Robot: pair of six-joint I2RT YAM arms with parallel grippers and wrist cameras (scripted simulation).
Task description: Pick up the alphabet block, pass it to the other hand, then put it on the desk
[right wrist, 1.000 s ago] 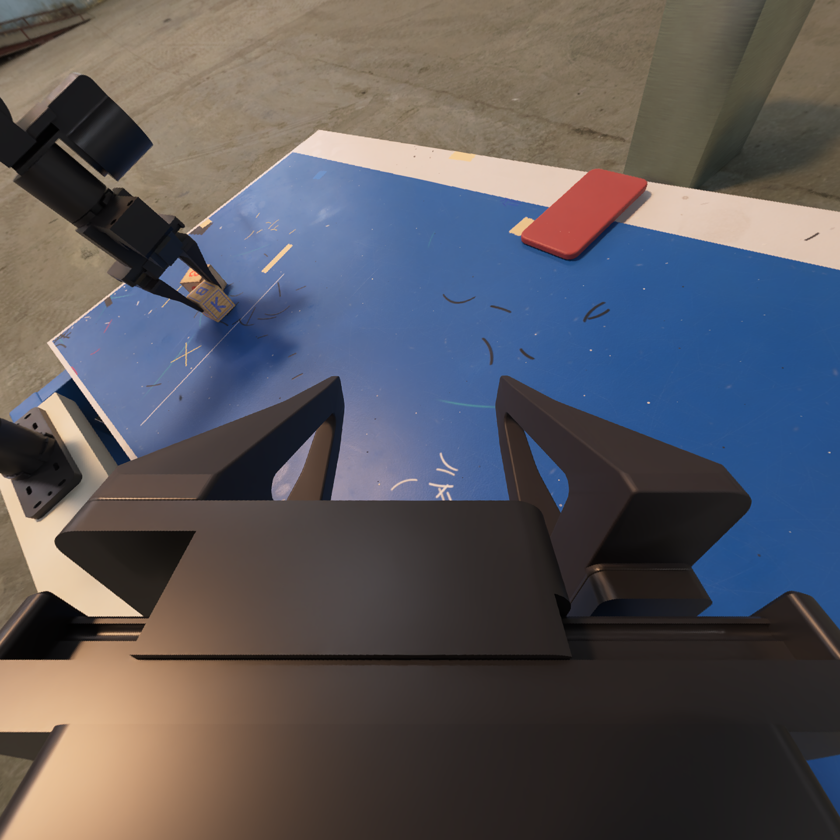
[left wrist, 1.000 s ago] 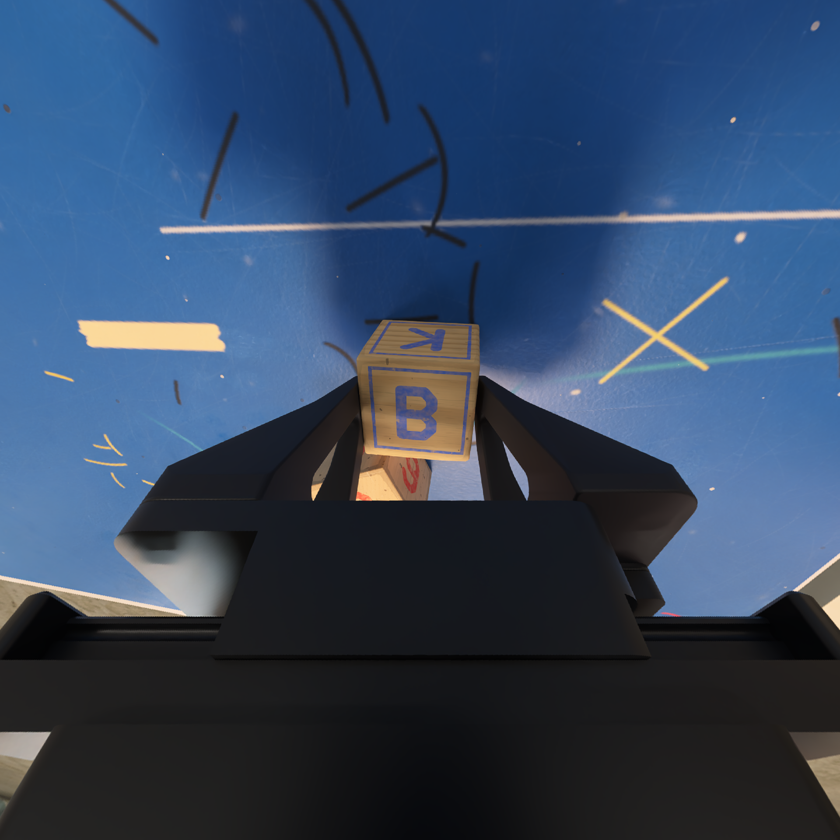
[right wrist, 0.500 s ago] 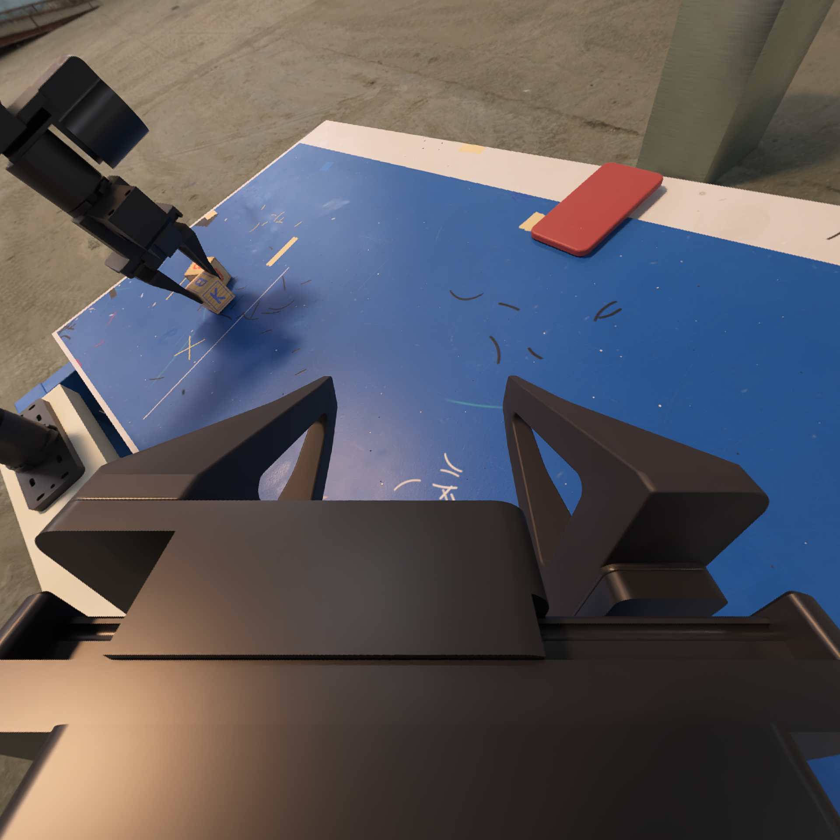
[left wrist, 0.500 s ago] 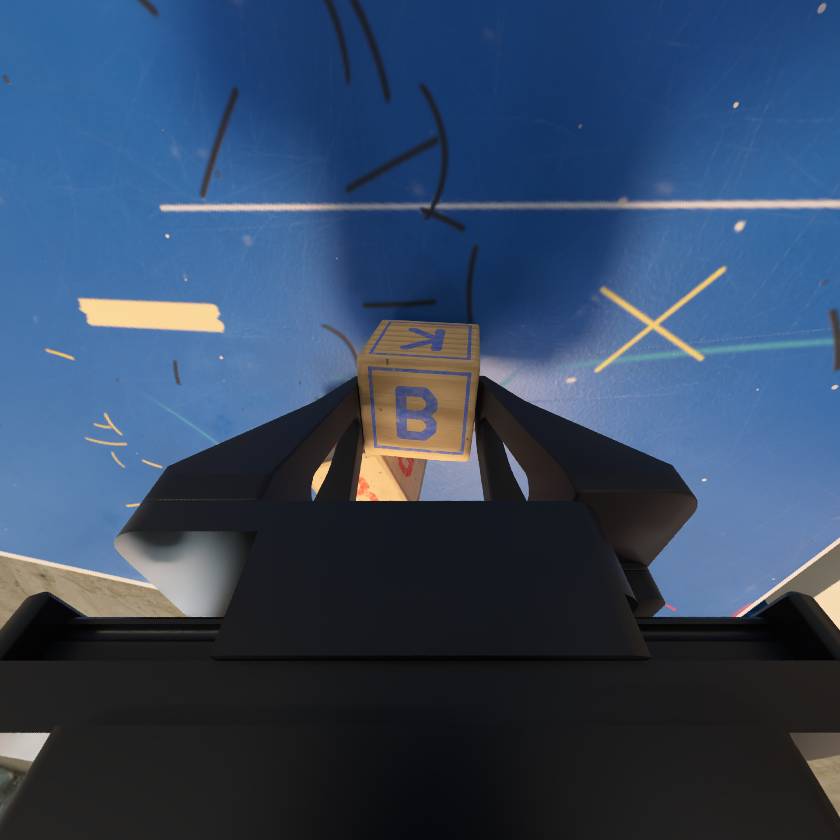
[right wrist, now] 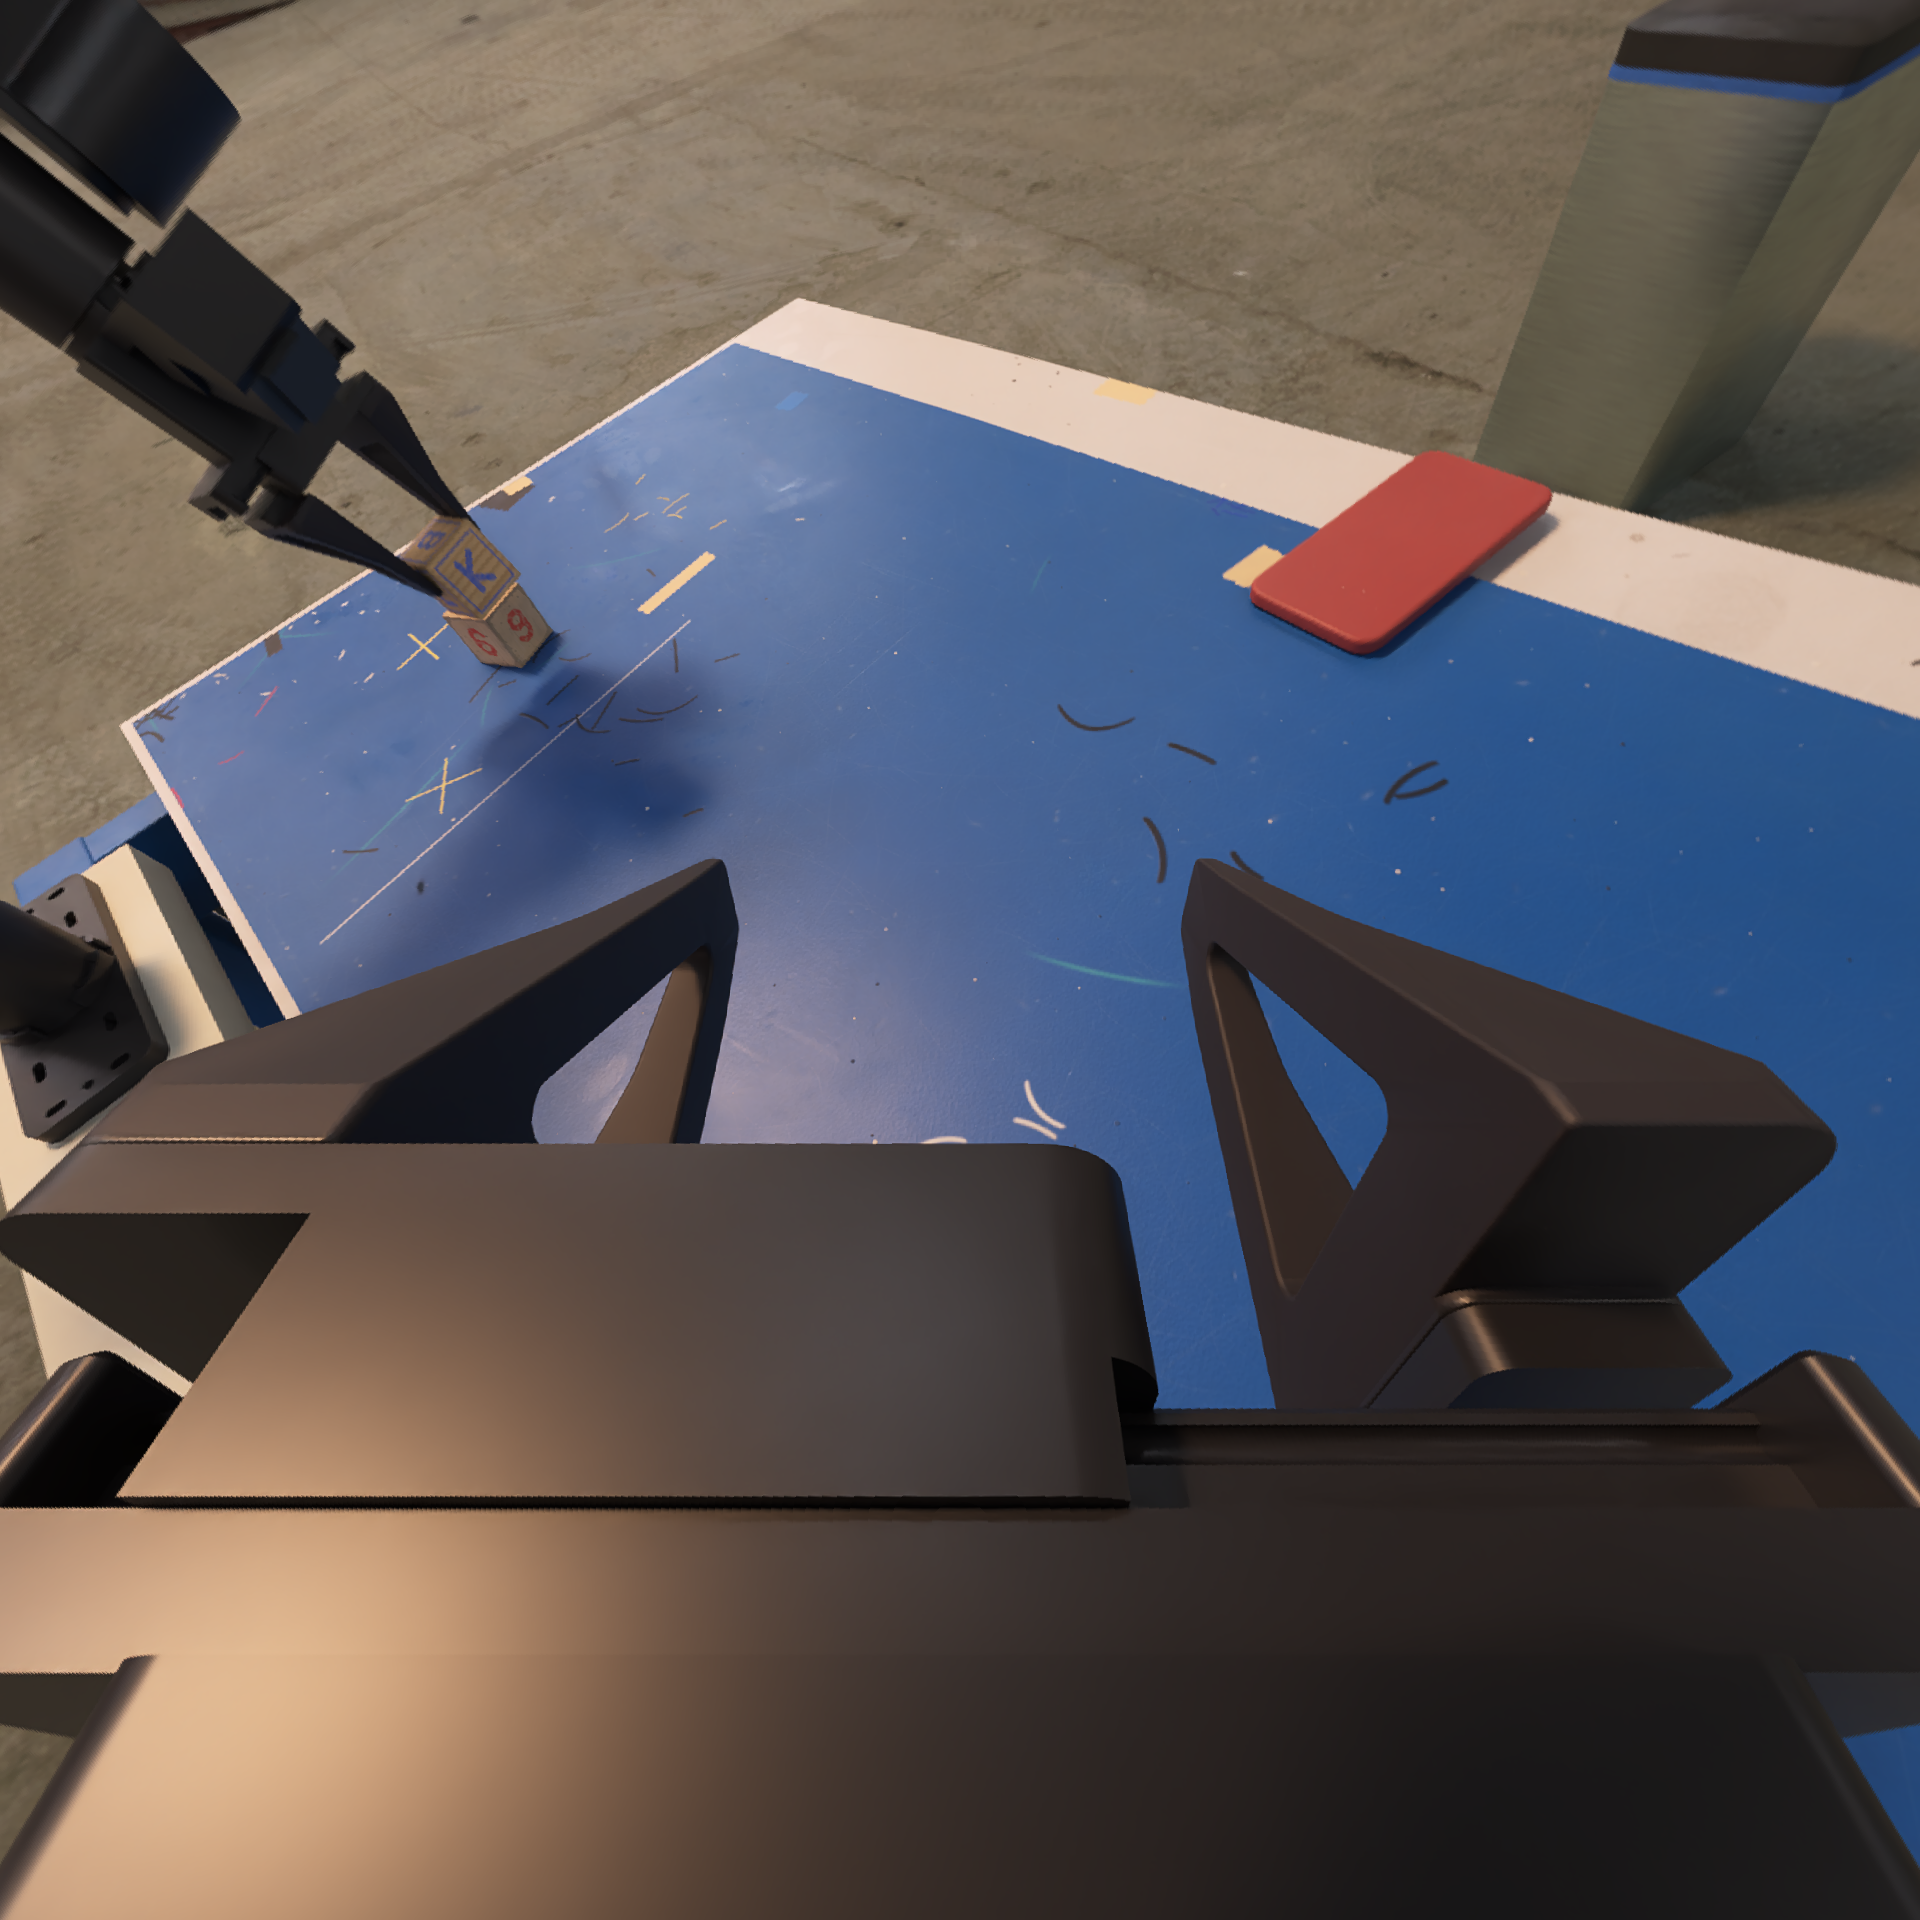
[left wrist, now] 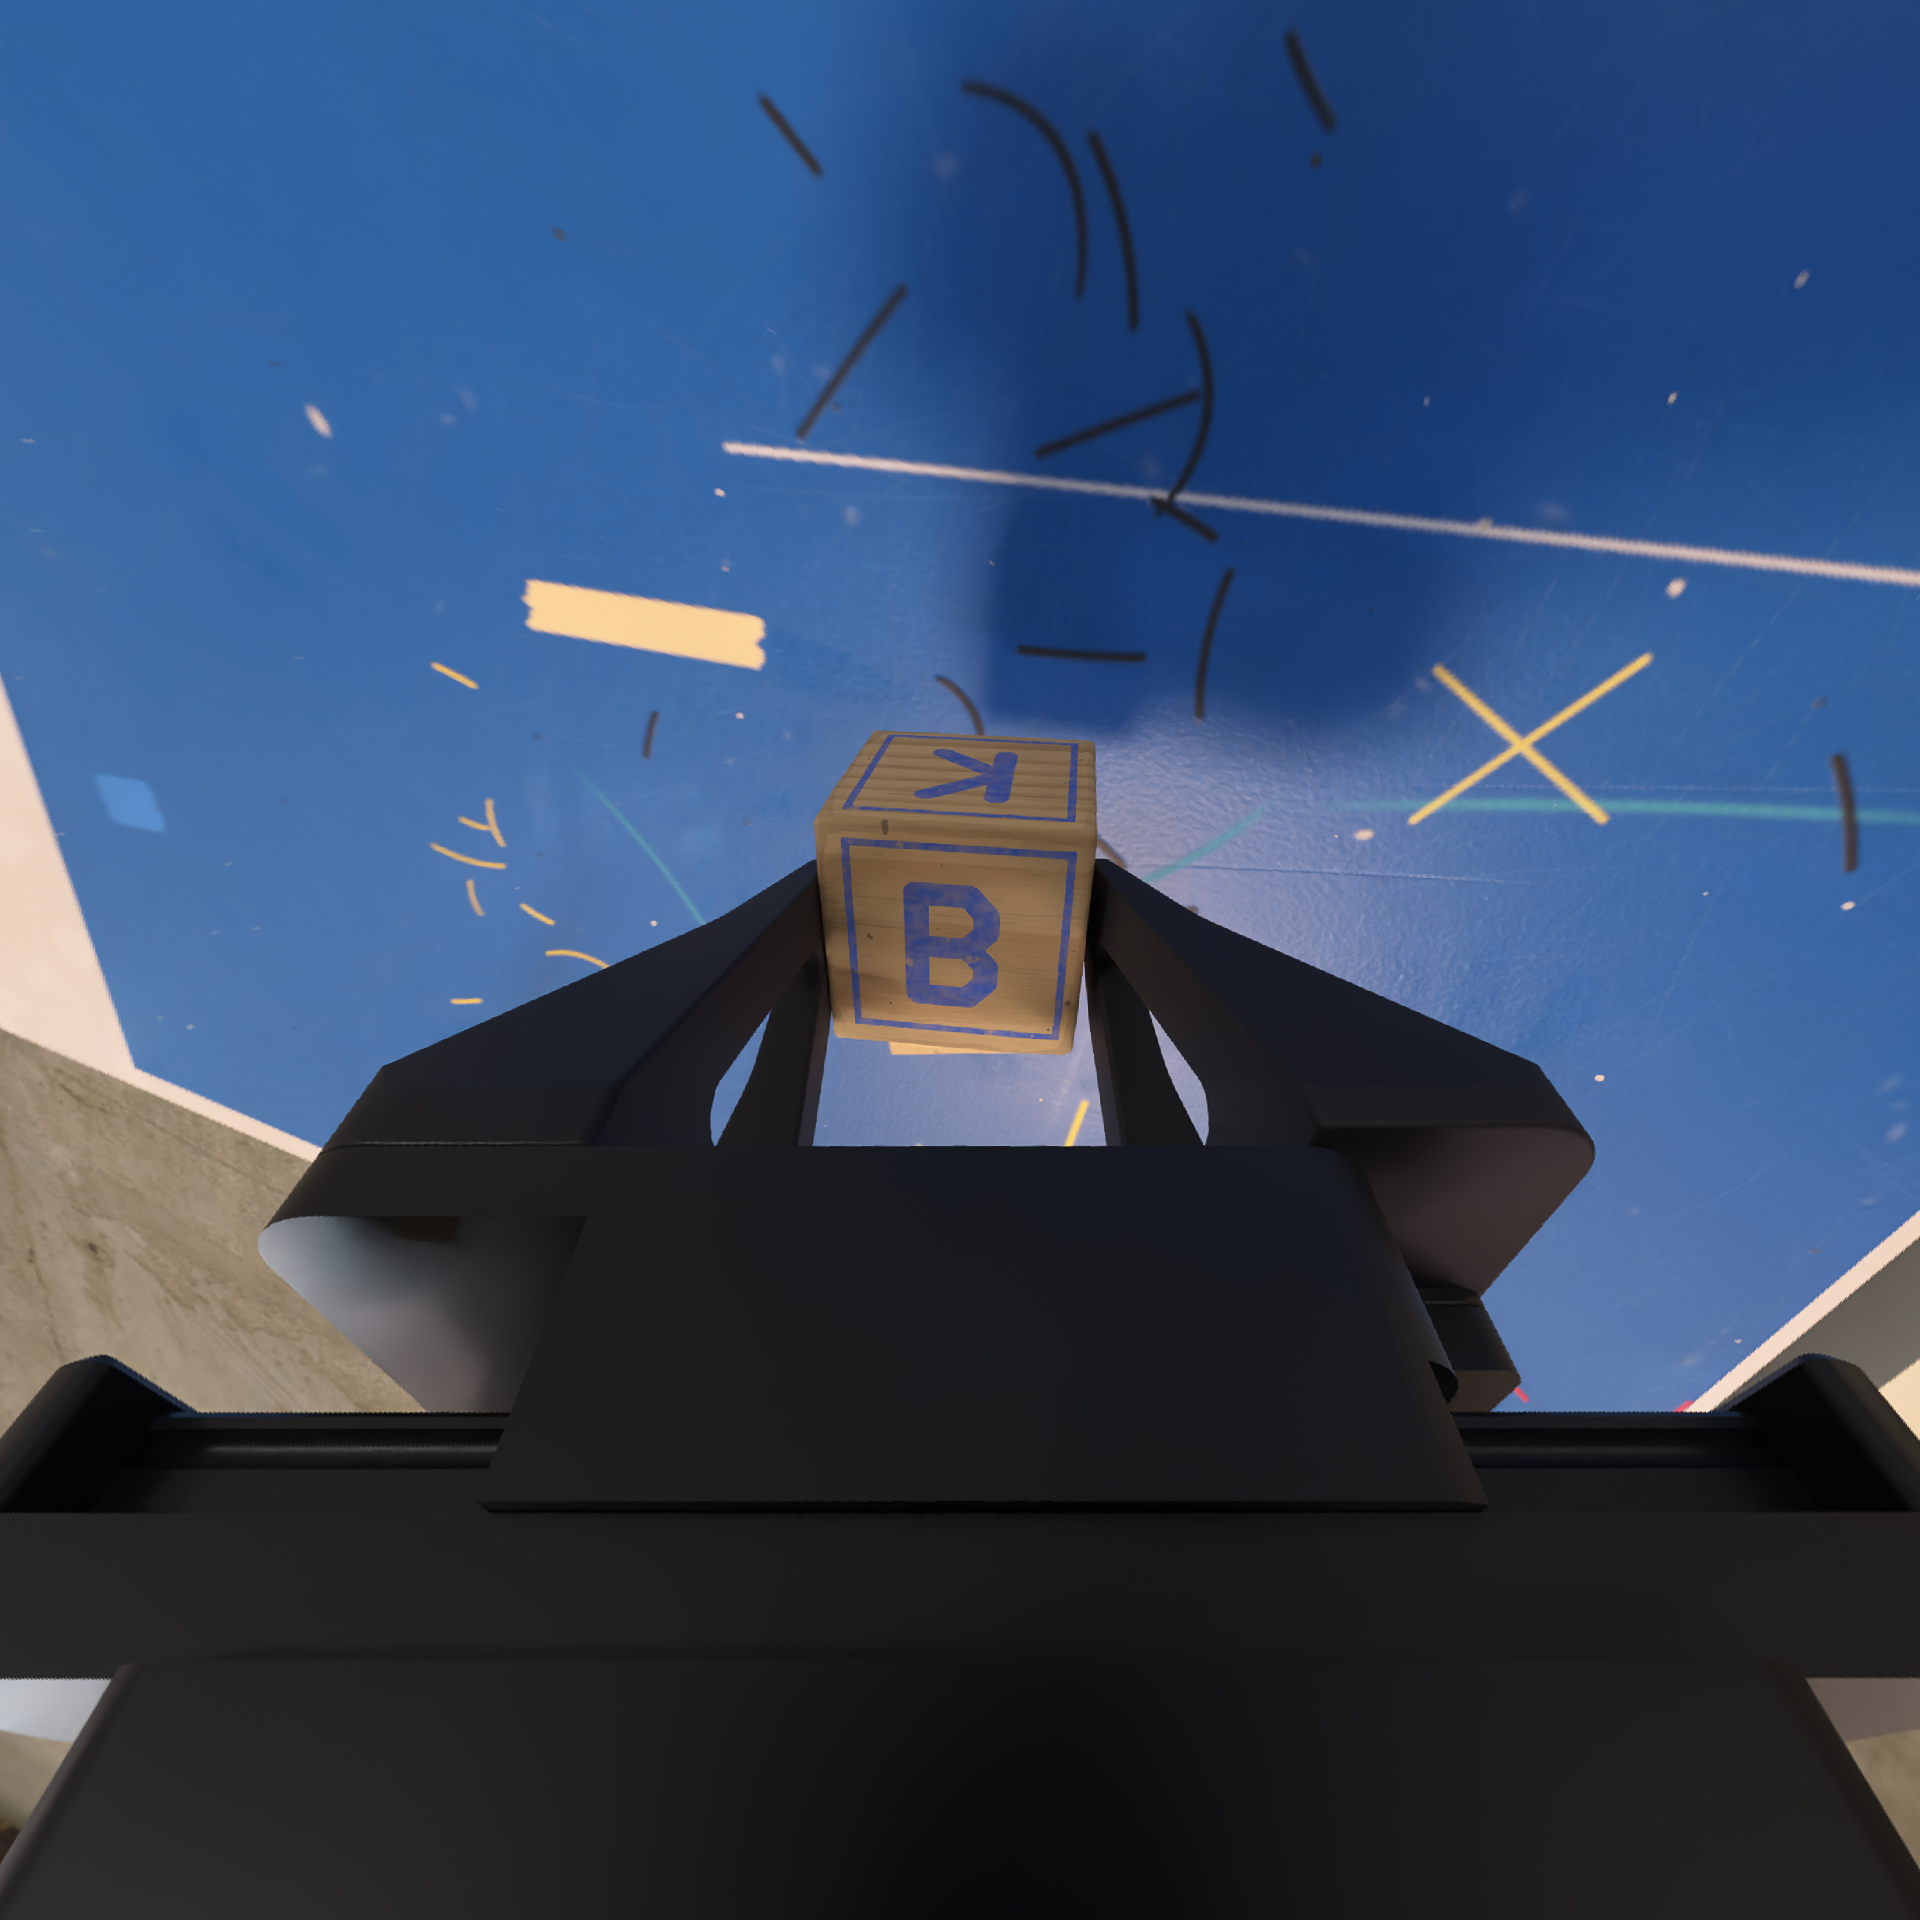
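Pinching the blue-lettered alphabet block (left wrist: 956,894) by its side faces, the left gripper (left wrist: 954,940) holds it above the blue desk (left wrist: 312,312), likely ready for handover. The right gripper (right wrist: 961,883) waits spread. A red-marked block (right wrist: 501,629) below is mostly hidden.

Right gripper (right wrist: 961,883) fills the lower frame, jaws spread wide with nothing between them, over the blue counter (right wrist: 935,675). Upper left: left gripper (right wrist: 442,551) clamps a blue-lettered alphabet block (right wrist: 468,566) just above a red-lettered block (right wrist: 504,629) resting on the counter. Red flat slab (right wrist: 1397,551) upper right, by the counter's white edge.
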